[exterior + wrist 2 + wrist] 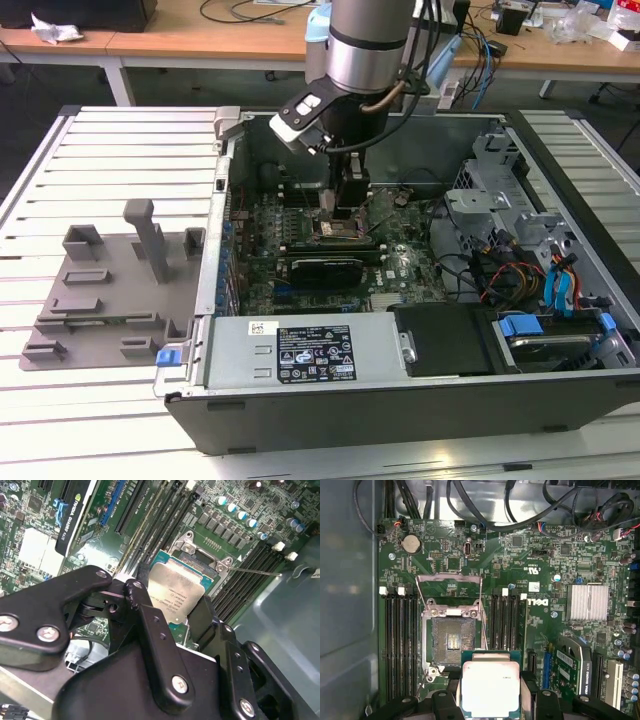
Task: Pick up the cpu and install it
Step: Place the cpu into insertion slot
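In both wrist views the cpu (pixel 175 591) (pixel 490 687) is a flat square chip with a silvery top and a thin green rim. My gripper (pixel 174 600) (pixel 490 692) is shut on it, one black finger (pixel 141 582) on each side. In the first wrist view the chip hangs just off one edge of the open motherboard socket (pixel 452 642), whose bare contact field shows. The socket's metal load frame (pixel 449 587) is swung open. In the exterior view the gripper (pixel 340 215) hangs low inside the open computer case, right above the socket (pixel 338 236).
Memory slots (pixel 399 645) (pixel 506 622) flank the socket. A graphics card (pixel 325 268) lies just in front of it, with a finned heatsink (pixel 587 602) nearby. Drive cages and cables (pixel 520 260) crowd the case at the exterior view's right. A grey fixture tray (pixel 110 300) sits outside the case.
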`<state>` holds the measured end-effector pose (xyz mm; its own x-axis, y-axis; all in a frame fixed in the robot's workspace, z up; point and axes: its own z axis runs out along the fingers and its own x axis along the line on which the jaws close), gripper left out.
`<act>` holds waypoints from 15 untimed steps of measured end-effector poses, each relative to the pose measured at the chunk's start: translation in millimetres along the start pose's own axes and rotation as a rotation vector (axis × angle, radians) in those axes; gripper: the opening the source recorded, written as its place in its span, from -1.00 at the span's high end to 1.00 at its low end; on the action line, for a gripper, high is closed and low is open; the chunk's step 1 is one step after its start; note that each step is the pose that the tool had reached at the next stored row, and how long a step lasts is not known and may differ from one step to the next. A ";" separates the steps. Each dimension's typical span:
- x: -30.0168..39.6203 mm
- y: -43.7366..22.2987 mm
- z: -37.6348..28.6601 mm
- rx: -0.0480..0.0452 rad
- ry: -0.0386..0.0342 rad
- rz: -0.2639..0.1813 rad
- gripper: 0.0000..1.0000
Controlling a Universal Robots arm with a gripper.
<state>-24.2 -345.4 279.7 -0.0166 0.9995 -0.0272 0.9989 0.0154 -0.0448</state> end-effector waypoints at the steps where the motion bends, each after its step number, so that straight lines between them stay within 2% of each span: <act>1: 0.1 0.3 0.4 0.0001 -0.0002 0.000 -0.10; 15: 3.1 4.2 8.5 0.0001 -0.0022 0.000 -0.10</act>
<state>-20.4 -342.5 270.9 -0.0167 0.9994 -0.0294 0.9989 0.0154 -0.0449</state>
